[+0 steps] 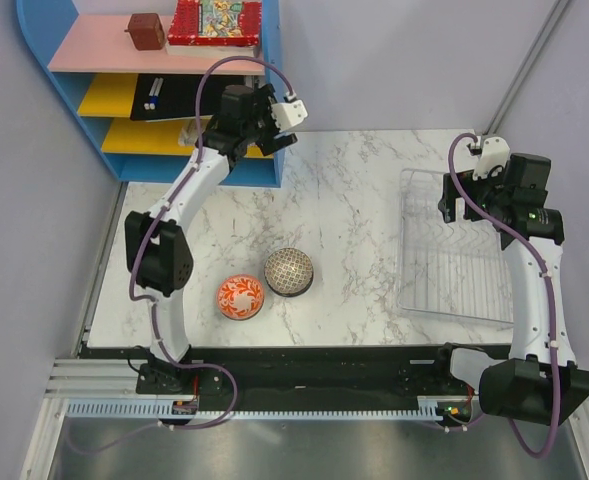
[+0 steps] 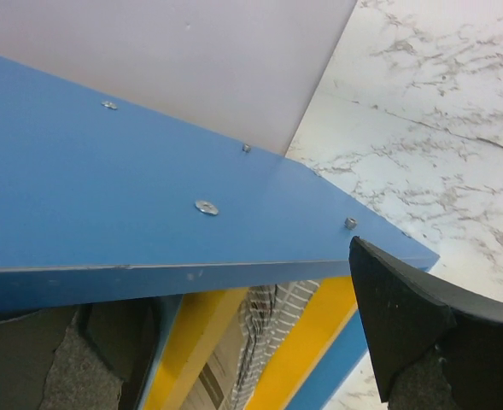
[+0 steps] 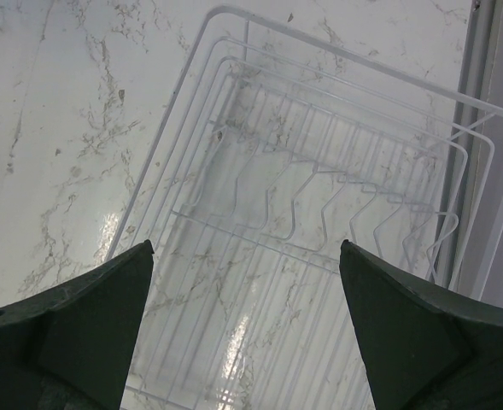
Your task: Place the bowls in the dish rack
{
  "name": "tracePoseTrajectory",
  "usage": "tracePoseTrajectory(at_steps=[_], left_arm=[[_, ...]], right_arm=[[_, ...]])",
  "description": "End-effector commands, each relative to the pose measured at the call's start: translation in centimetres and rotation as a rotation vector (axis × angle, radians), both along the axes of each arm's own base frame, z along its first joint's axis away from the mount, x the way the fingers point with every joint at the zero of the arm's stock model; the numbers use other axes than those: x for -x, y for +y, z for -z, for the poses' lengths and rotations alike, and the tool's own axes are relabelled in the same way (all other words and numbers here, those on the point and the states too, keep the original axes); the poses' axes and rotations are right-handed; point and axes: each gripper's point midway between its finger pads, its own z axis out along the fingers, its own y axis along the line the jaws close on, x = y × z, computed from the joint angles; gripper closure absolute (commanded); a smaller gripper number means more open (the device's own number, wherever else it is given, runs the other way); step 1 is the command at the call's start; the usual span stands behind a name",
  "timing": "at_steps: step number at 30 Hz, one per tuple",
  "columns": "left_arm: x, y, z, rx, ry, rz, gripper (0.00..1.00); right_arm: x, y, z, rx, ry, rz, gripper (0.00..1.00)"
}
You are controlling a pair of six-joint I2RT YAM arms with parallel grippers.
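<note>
marble table [image 1: 354, 200]: right hand [image 3: 247, 248] open above dish rack [image 1: 444, 270], left hand [image 2: 234, 333] open by shelf [image 2: 106, 196], bowls [image 1: 240, 297] close together.

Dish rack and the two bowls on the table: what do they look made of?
Dish rack: seemingly white coated wire; the marble top shows through its barred floor. Orange-red floral bowl and grey mesh-patterned bowl: probably glazed ceramic, judging by smooth patterned surfaces, though melamine can't be ruled out.
</note>
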Motion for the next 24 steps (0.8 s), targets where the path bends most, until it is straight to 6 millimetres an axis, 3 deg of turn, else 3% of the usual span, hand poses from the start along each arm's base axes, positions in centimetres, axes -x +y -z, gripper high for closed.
tracePoseTrajectory(at_steps=[1,3,5,6,7,8,9,13,17,18,19,20,21,22,24], left_arm=[[-2.1,-0.2,3.9,0.043,0.132,-0.039,0.0],[-3.7,0.0,5.1,0.03,0.134,-0.067,0.0],[-5.2,0.5,3.7,0.035,0.088,-0.091,0.0],[-6.2,1.1,5.1,0.022,0.096,-0.117,0.0],[-7.0,1.3,3.5,0.034,0.056,-0.13,0.0],[-7.7,1.5,4.5,0.03,0.064,-0.14,0.0],[-8.5,2.1,3.3,0.041,0.029,-0.16,0.0],[-10.5,3.3,4.0,0.016,-0.002,-0.22,0.0],[-8.5,3.0,4.6,0.045,0.064,-0.158,0.0],[-7.1,2.9,7.1,0.03,0.124,-0.137,0.0],[-6.2,2.8,4.2,0.058,0.079,-0.119,0.0],[-5.4,2.5,4.1,0.072,0.08,-0.093,0.0],[-4.4,2.7,6.1,0.057,0.119,-0.088,0.0],[-3.8,2.7,4.5,0.067,0.088,-0.083,0.0],[-3.3,3.3,5.5,0.051,0.107,-0.098,0.0]], right_arm=[[0.0,0.1,-2.2,-0.004,-0.06,0.001,0.02],[0.1,0.1,-2.3,0.002,-0.061,0.003,0.02],[0.3,0.1,-2.3,0.005,-0.061,0.002,0.02],[0.3,0.0,-2.2,0.006,-0.057,0.006,0.02],[0.3,0.0,-2.2,0.007,-0.056,0.005,0.02],[0.3,0.0,-2.2,0.006,-0.056,0.003,0.03],[0.3,0.0,-2.2,0.006,-0.054,0.005,0.03],[0.1,0.3,-2.1,-0.011,-0.05,-0.004,0.02],[0.2,0.9,-2.1,-0.024,-0.045,-0.037,0.02],[0.4,1.0,-2.0,-0.024,-0.041,-0.046,0.02],[0.6,1.2,-1.8,-0.027,-0.03,-0.056,0.02],[0.7,1.3,-1.7,-0.026,-0.027,-0.066,0.02],[0.8,1.4,-1.6,-0.026,-0.026,-0.074,0.02],[0.9,1.5,-1.5,-0.028,-0.019,-0.076,0.02],[1.0,1.8,-1.6,-0.033,-0.019,-0.09,0.02]])
